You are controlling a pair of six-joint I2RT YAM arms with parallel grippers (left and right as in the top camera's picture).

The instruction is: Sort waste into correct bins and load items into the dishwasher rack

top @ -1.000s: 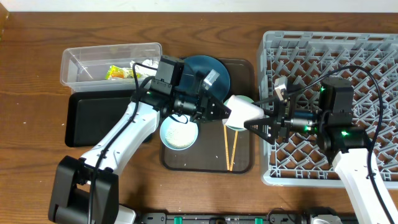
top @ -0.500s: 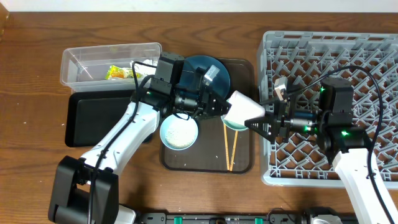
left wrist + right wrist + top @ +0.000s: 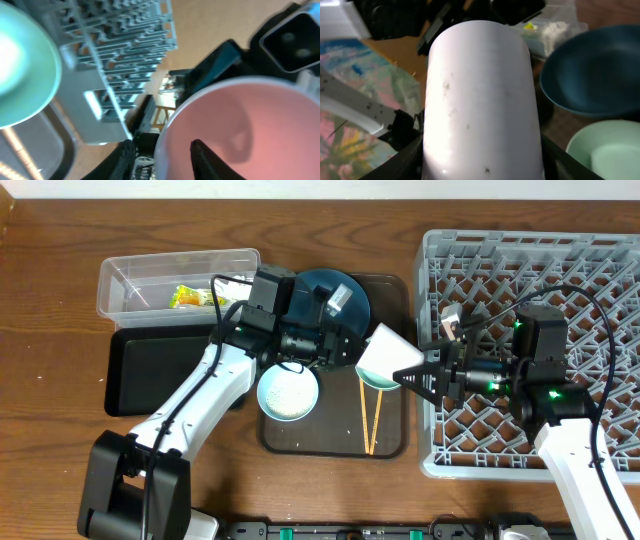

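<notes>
My left arm reaches in from the near left edge of the wooden table (image 3: 60, 430), elbow low, forearm angled up and to the right over the brown serving tray (image 3: 330, 442). My left claw (image 3: 355, 348) points right, at the mouth of the small pink-white cup (image 3: 383, 352). In the left wrist view one finger (image 3: 200, 152) sits inside the pink hollow and the other (image 3: 126, 152) outside the rim. The jaws are parted, with a gap to the wall on both sides, so this claw grips nothing.

My right arm comes up from the near right corner, bends over the large square grey plastic rack (image 3: 560, 270) and points left. My right claw (image 3: 410, 375) has taken the cup by its base end. In the right wrist view the fingers (image 3: 402, 150) press against either side of the white wall, part-way closed.

The cup lies on its side in the air between my two claws, above the mint green bowl (image 3: 378, 378). That bowl sits on the serving tray beside two thin wooden chopsticks (image 3: 370, 415), a pale blue-white bowl (image 3: 288, 392) and a large dark blue dish (image 3: 320, 290). A yellow-green crinkled wrapper (image 3: 185, 297) lies in the clear plastic tub (image 3: 130, 280), behind the shallow black tray (image 3: 150, 370).
</notes>
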